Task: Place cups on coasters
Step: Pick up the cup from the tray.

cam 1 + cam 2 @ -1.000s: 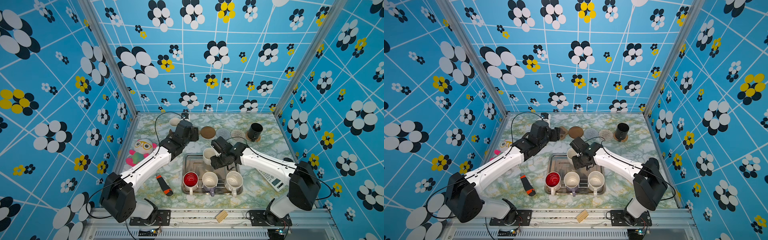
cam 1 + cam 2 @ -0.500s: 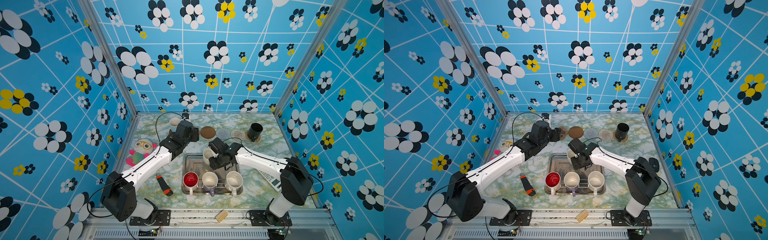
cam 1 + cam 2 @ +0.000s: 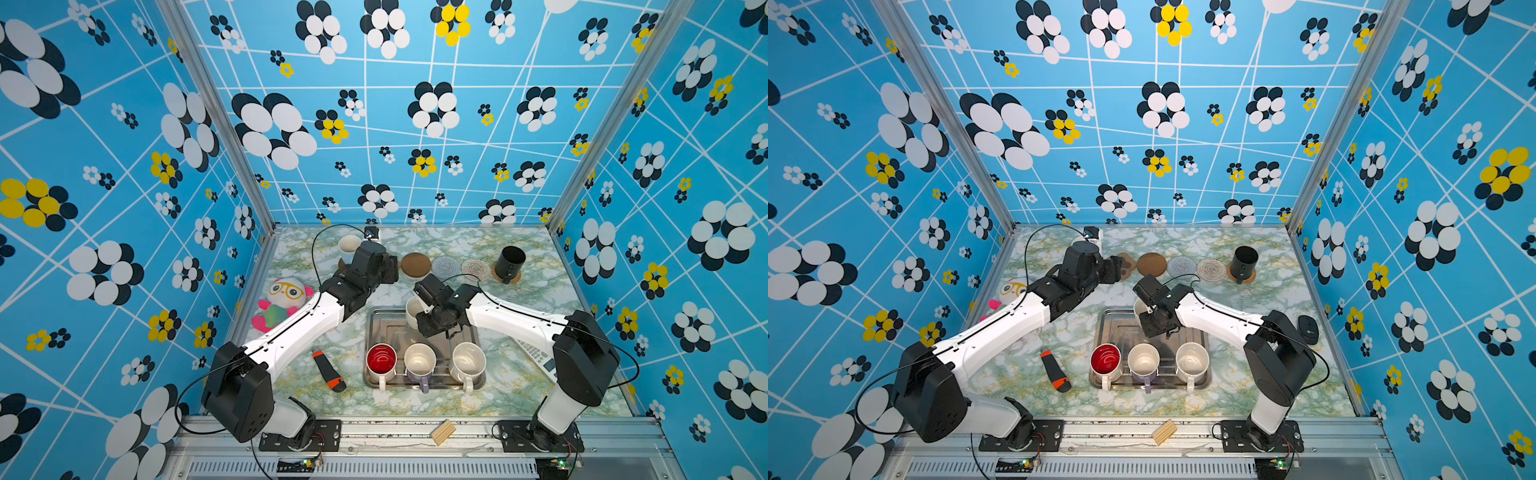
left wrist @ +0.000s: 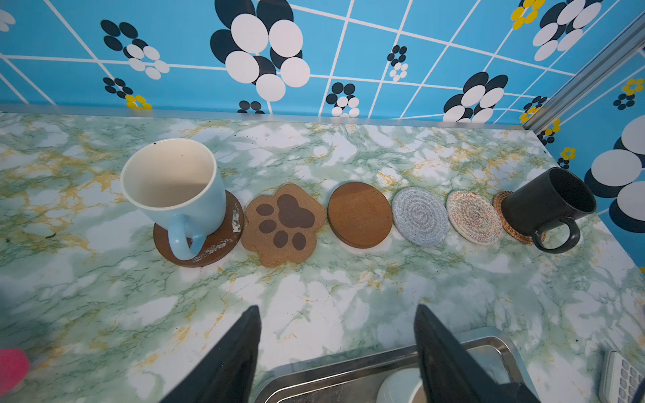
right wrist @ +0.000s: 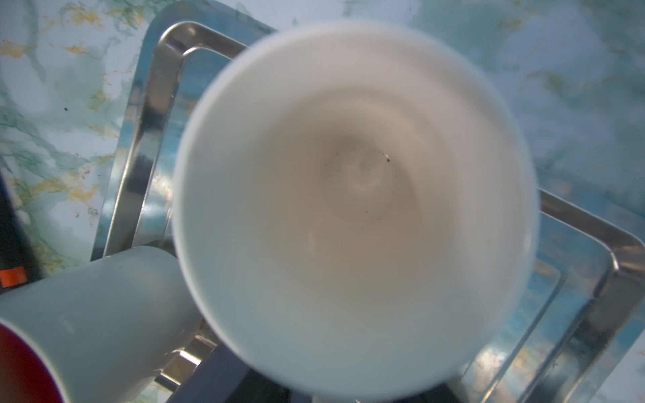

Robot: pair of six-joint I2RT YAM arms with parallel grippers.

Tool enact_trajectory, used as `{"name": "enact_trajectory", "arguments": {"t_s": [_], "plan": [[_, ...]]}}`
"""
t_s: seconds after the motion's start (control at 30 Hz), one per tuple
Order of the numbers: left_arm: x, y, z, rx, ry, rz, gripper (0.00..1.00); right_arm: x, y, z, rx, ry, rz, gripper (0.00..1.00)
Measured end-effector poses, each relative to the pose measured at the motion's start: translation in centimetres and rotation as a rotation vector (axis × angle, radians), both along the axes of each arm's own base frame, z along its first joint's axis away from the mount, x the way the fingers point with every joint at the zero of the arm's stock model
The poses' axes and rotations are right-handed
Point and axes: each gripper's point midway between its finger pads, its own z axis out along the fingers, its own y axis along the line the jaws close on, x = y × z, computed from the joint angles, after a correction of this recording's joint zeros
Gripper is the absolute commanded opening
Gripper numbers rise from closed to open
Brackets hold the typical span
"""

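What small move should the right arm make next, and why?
Probably close the right gripper on the cream mug in the tray. Its wrist view looks straight down into that mug, so it seems placed over it, and the bare brown coaster beyond the tray has no cup yet.

Blue flowered walls, green-veined marble tabletop, light blue mug, black mug.

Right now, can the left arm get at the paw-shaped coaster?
Probably yes. The left hand hovers open facing the paw coaster, with only bare tabletop between them; the light blue mug stands beside it on its own disc.
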Motion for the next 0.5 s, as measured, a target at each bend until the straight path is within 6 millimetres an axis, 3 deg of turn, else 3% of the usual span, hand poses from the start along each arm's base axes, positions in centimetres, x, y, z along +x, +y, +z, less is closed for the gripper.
{"name": "enact_trajectory", "arguments": {"t_s": [0.27,0.5], "plan": [[0.0,-0.01,0.0,0.0,0.0,-0.001,0.71,0.17,-0.22,-0.77,-0.025,0.003,-0.005,0.38],[0.0,-0.01,0.0,0.0,0.0,-0.001,0.71,0.34,-0.23,-0.85,-0.028,-0.004,-0.008,0.22]]}}
